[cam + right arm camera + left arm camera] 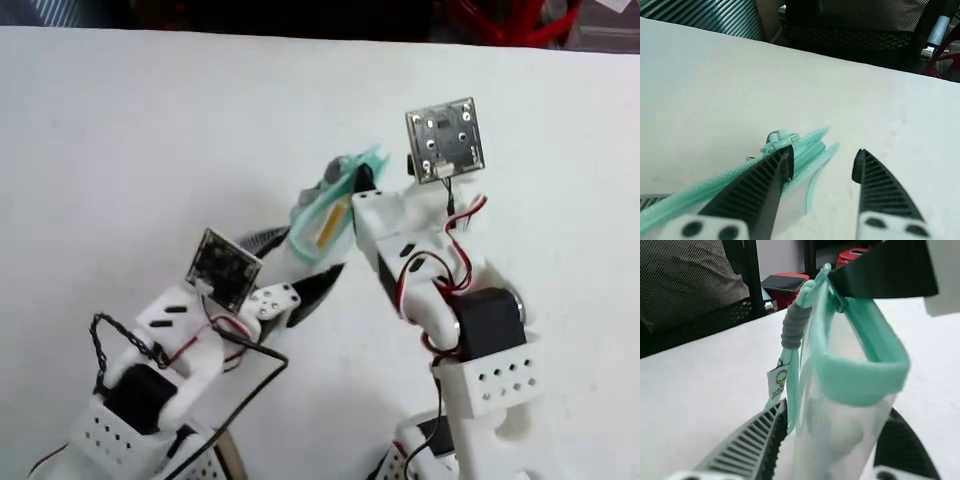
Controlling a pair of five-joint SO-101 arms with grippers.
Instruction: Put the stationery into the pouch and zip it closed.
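1. The left gripper (pixel 837 410) comes in from the counter's near edge. Its jaws, one grey and one black, are wide apart, one on each side of the near end of the pouch (pixel 840 450).
2. The pouch stands on edge around the middle of the counter (pixel 120 130), with the teal zip band uppermost and the clear sides below. A yellow item (pixel 328 228) shows through the side, so that piece of stationery at least looks to be inside. A grey tab (pixel 793 329) hangs beside the band.
3. At the pouch's far end is the right gripper (pixel 824 155). Its jaws are apart and hold nothing. One lies along the zip with its tip just beside the slider (pixel 780 137); the other is over the counter.
4. I cannot tell whether the zip is shut along its whole length.
   - If the slider needs pulling, the right jaws may close on the band or teeth instead, because the slider is a small target.
   - A pull along the zip could drag the pouch out of the left jaws, since the clear sides look soft and slick.
   - The pouch could also fold under the load and jam the slider.
5. The counter is plain white and matt. Beyond its far edge stand a dark mesh chair (pixel 685 285) and a red box (pixel 785 282).
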